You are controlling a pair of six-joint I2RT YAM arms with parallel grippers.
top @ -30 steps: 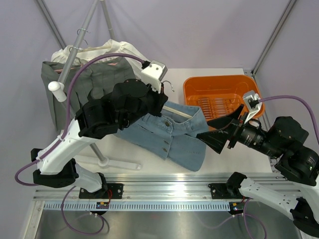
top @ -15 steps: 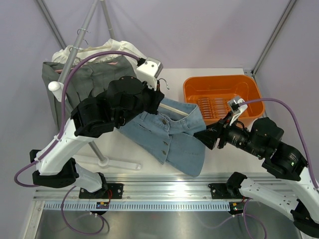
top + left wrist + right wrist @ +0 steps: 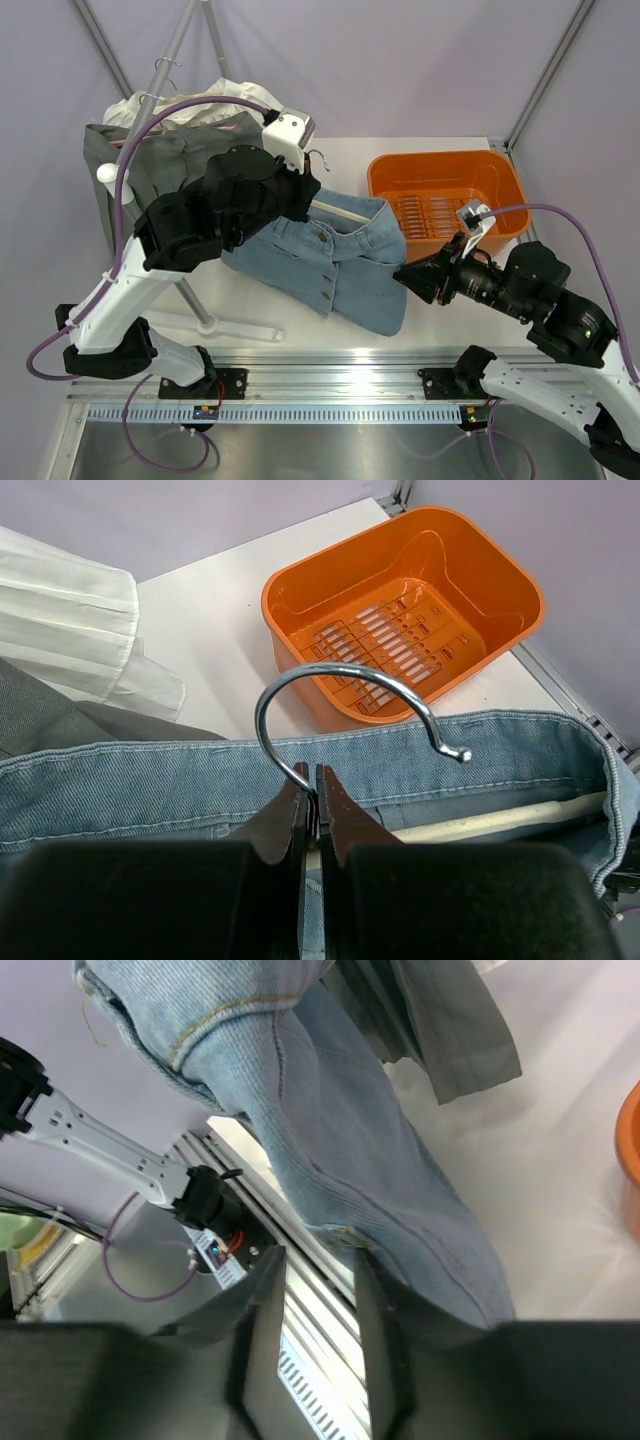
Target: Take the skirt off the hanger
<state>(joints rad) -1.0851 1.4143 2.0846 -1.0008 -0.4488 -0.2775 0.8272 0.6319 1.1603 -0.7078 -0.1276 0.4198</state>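
Note:
A light blue denim skirt (image 3: 335, 262) hangs on a hanger in the air above the white table. My left gripper (image 3: 308, 188) is shut on the stem of the hanger's metal hook (image 3: 340, 667), just above the skirt's waistband (image 3: 150, 780); the pale hanger bar (image 3: 480, 820) shows inside the waist. My right gripper (image 3: 405, 279) sits at the skirt's lower right edge. In the right wrist view its jaws (image 3: 317, 1260) stand a narrow gap apart with only the table rail seen between them. The skirt's hem (image 3: 340, 1140) lies against the outer side of one finger (image 3: 380, 1300).
An orange basket (image 3: 440, 157) stands at the back right of the table, also in the left wrist view (image 3: 500, 580). A garment rack with grey and white clothes (image 3: 150, 160) stands at the back left, its foot (image 3: 215, 325) near the front rail.
My right gripper has moved down at the skirt's edge and its jaws have narrowed from wide open. My left gripper has carried the hanger and skirt a little back and left.

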